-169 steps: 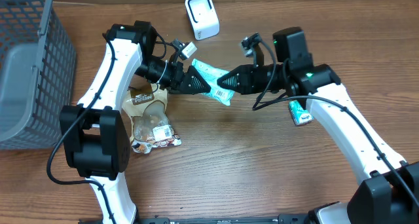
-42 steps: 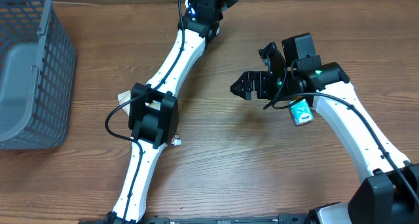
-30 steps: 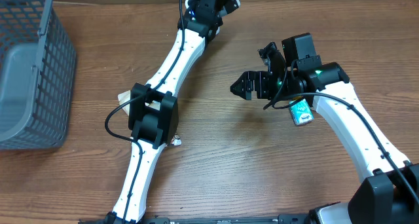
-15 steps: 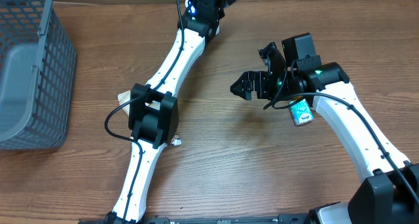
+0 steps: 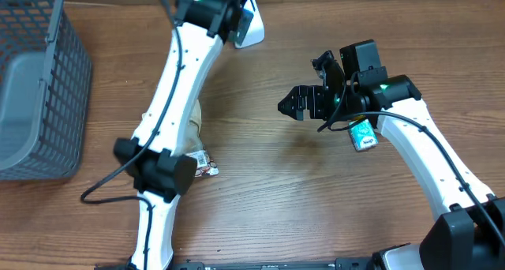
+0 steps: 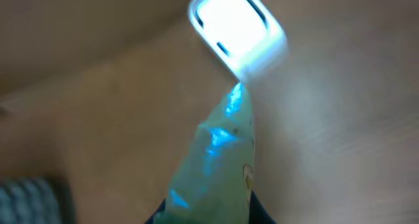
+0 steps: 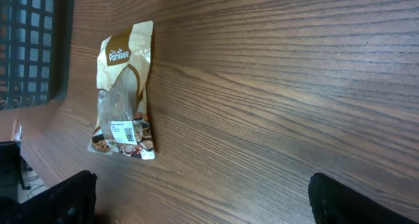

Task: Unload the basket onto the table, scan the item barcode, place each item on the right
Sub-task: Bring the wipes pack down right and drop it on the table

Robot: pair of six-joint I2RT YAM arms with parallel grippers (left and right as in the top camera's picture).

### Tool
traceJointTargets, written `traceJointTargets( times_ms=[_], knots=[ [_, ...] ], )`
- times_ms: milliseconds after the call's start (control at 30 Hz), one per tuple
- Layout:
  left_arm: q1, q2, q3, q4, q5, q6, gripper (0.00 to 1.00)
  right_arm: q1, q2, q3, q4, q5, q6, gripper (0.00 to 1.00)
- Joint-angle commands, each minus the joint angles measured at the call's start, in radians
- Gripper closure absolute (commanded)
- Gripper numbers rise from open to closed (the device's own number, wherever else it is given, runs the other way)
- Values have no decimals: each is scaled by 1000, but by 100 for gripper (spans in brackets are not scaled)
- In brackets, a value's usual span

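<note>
The left tool (image 5: 233, 16) is closed narrow on one end of a teal packet (image 6: 216, 162). The packet comes out from between its jaws and points its free tip at the scanner (image 6: 237, 29). The tip is just beside the lit white window of the scanner, perhaps touching it; the blurred wrist view does not settle this.

The packet seems to be thin glossy film: light, soft, easy to crumple and probably slippery. The best hold is likely on a flat end, as here, so that the printed face with the barcode is free and flat toward the scanner. A hard squeeze in the middle could wrinkle the code.

The right tool (image 5: 290, 104) stands wide and empty, well apart from the scanner, to its right and nearer the robot. A brown snack bag (image 7: 124, 96) lies on the table (image 7: 294, 86), far from the scanner.
</note>
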Motion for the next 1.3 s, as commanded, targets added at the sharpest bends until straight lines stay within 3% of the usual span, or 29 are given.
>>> traceJointTargets(
  times_ms=[0, 133, 300, 567, 767, 867, 1067, 1133, 1200, 1267],
  knots=[
    [-5, 6, 10, -158, 212, -173, 96, -2, -1, 6, 5, 7, -9, 0],
    [-5, 51, 4, -315, 428, -168, 96, -2, -1, 6, 5, 7, -9, 0],
    [-6, 100, -105, -303, 617, -144, 96, -2, -1, 6, 5, 7, -9, 0],
    [-8, 105, -433, -115, 759, -111, 96, -2, -1, 6, 5, 7, -9, 0],
    [-13, 105, -622, 45, 1024, 19, 96, -2, -1, 6, 5, 7, -9, 0],
    [-26, 105, -689, 142, 1086, 19, 96, -2, -1, 6, 5, 7, -9, 0],
    [-90, 105, -797, 335, 1095, -100, 95, -2, -1, 6, 5, 7, -9, 0],
    [-115, 105, -798, 359, 1094, -100, 83, -2, -1, 6, 5, 7, -9, 0],
    [-133, 105, -798, 381, 1093, -100, 60, -2, -1, 6, 5, 7, -9, 0],
    [-137, 104, -797, 385, 1074, -101, 54, -2, -1, 6, 5, 7, -9, 0]
  ],
)
